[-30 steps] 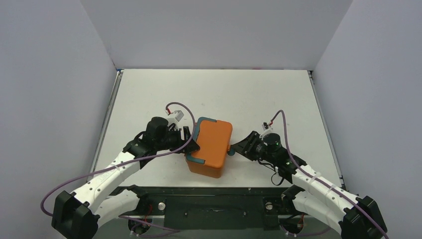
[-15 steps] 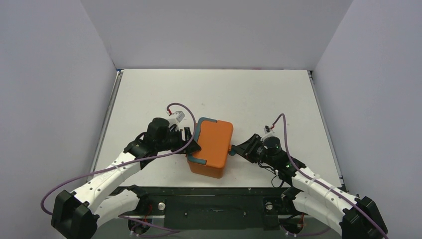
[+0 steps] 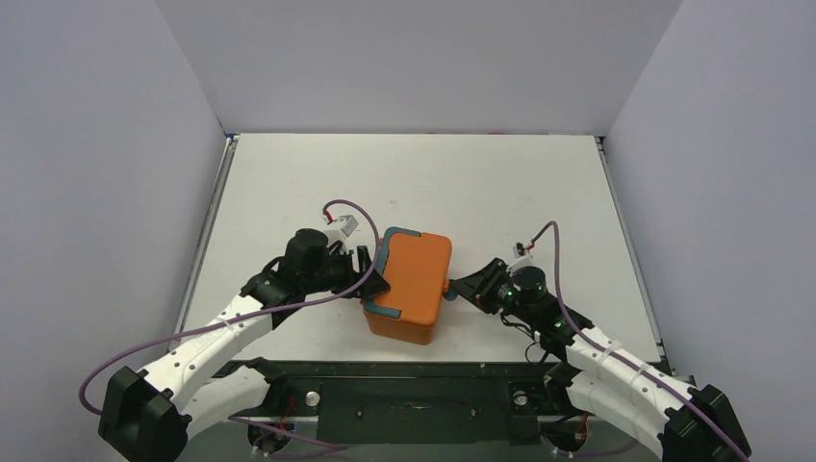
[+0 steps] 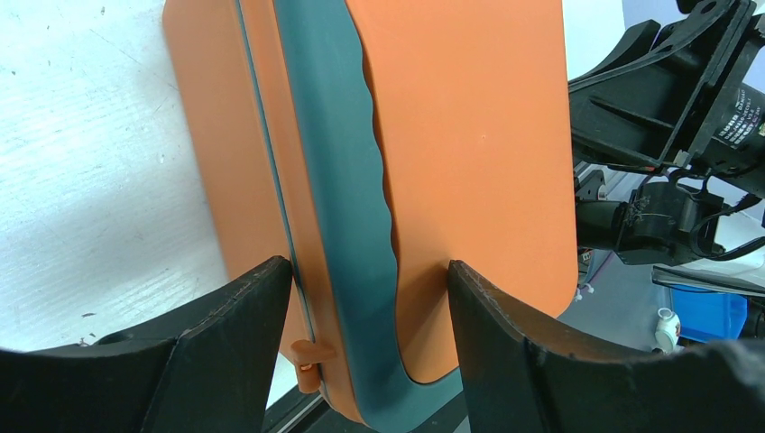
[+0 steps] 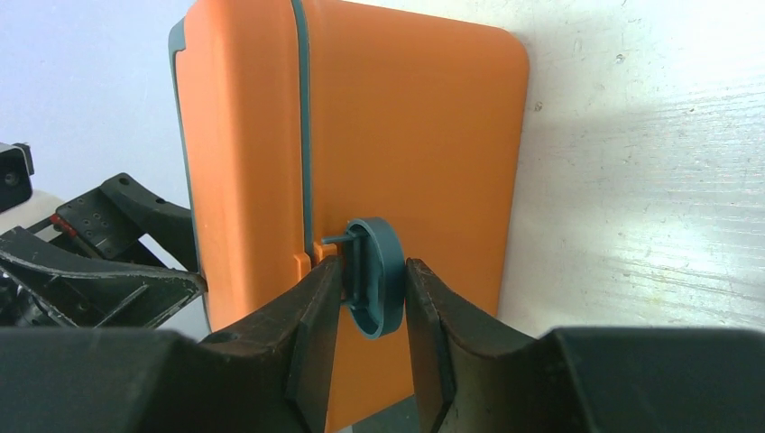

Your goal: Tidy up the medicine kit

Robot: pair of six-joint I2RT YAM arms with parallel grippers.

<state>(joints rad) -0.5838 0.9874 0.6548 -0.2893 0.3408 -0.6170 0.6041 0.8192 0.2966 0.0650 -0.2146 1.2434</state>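
Medicine kit (image 3: 409, 281), the one orange box in view, is sitting on the white counter (image 3: 500, 183) close to its near edge, slightly turned, between the two arms. Its lid is lying closed, so whatever is inside is staying hidden. In the left wrist view the box is running out of the picture at the top and bottom. In the right wrist view its lower end is disappearing behind the black fingers.

One teal handle (image 4: 336, 180) is running along the lid's edge. The left gripper (image 4: 368, 271) is straddling it, jaws spread wider than the handle. One finger (image 4: 225, 334) is lying by the orange side wall and the other over the lid. Whether either is pressing on the box is hard to make out, and nothing is being grasped.

One round teal latch (image 5: 383, 293) is sticking out from the kit's opposite side. The right gripper (image 5: 373, 266) is clenching on it, a finger (image 5: 316, 307) touching each face of the disc. From above, both sets of fingertips are too small and dark to read against the box.

A small orange peg (image 4: 307, 354) is showing at the kit's seam, just beside the left finger. A blue object (image 4: 713, 316) is sitting beyond the counter's edge, cut off and unclear.

Two purple cables (image 3: 346, 207), one per arm, are looping over the wrists.
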